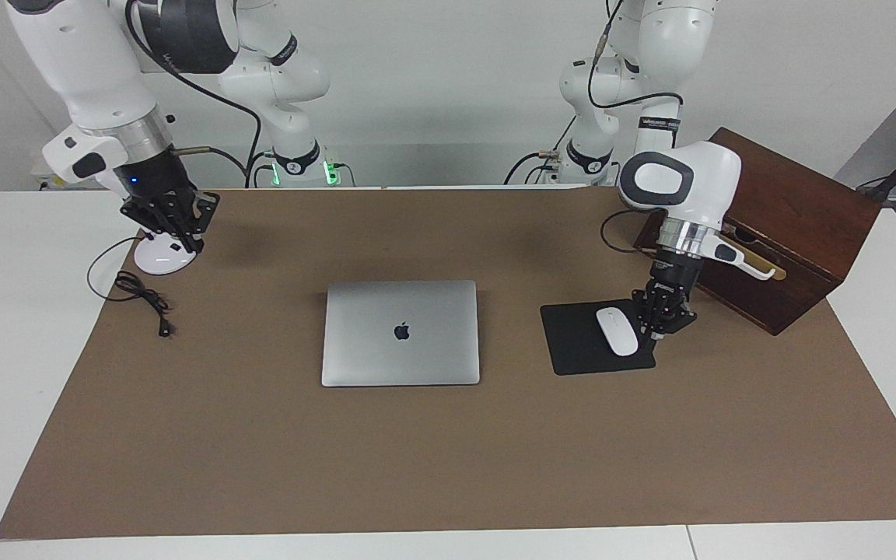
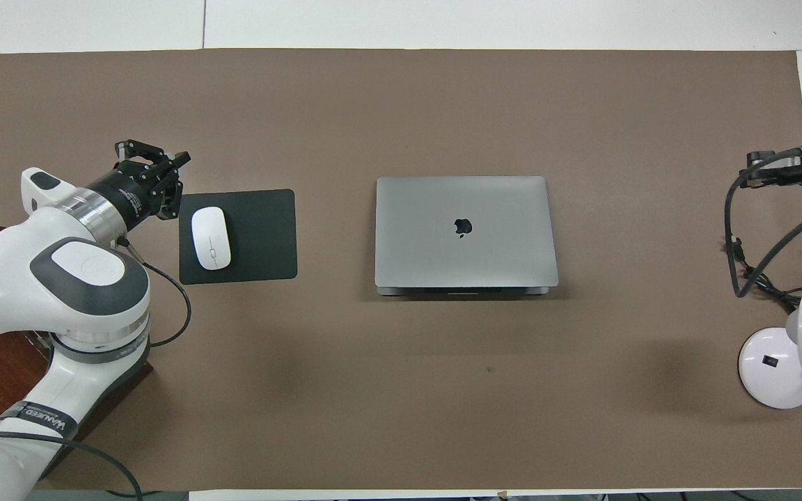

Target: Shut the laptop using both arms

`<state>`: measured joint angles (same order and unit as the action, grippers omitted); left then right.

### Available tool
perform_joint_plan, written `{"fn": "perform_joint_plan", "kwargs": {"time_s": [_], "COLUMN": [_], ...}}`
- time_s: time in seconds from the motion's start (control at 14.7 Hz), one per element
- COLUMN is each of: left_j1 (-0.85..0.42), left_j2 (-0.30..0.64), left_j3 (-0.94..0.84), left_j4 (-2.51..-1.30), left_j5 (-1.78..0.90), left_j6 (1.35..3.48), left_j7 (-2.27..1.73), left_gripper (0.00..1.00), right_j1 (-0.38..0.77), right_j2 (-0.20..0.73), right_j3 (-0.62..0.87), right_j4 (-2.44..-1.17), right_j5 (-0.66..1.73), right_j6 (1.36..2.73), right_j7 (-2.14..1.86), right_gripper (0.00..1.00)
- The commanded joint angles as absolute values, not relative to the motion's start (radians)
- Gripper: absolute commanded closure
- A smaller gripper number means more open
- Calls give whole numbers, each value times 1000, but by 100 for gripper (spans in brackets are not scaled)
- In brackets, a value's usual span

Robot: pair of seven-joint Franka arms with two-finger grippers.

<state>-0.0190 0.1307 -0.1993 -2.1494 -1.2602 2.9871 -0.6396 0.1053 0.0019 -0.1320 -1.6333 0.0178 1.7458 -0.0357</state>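
The silver-grey laptop [image 1: 400, 333] [image 2: 466, 234] lies flat in the middle of the brown mat, lid down with the dark logo facing up. My left gripper [image 1: 652, 336] [image 2: 173, 170] is shut and holds nothing. It is raised beside the edge of the black mouse pad [image 1: 572, 346] [image 2: 262, 236] toward the left arm's end of the table, well away from the laptop. My right gripper [image 1: 180, 239] [image 2: 749, 170] is raised at the right arm's end and holds nothing. Neither arm touches the laptop.
A white mouse [image 1: 617, 330] [image 2: 210, 238] lies on the mouse pad. A dark wooden box with a white handle [image 1: 775, 225] stands at the left arm's end. The lamp [image 2: 777, 365] and its black cable [image 1: 141, 299] are at the right arm's end.
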Motion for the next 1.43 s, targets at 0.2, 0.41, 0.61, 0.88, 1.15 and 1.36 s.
{"fn": "perform_joint_plan", "kwargs": {"time_s": [0.2, 0.41, 0.61, 0.88, 1.15, 1.36], "left_j1": [49, 103, 167, 229, 244, 233], "left_j2": [190, 219, 251, 258, 183, 161], "left_j3": [-202, -203, -202, -203, -183, -184], "left_j4": [-2037, -1968, -1844, -1732, -1732, -1710], "left_j5": [-1019, -831, -631, -433, -255, -76], "left_j6": [2971, 2936, 2757, 2440, 2087, 1857], "left_j7": [-538, -537, -511, -500, -468, -442], "left_gripper": [100, 100, 100, 100, 100, 100], "right_j1": [-53, -109, -127, -137, -144, -164], "right_j2": [-49, -90, -95, -113, -117, -124], "right_j3": [7, 52, 60, 63, 64, 87], "right_j4": [-1635, -1637, -1638, -1644, -1644, -1647], "right_j5": [-31, -25, -15, -14, -12, -9], "right_j6": [1688, 1632, 1608, 1580, 1571, 1571], "right_j7": [-138, -143, -141, -100, -58, -52], "right_gripper": [48, 20, 0, 0, 0, 0]}}
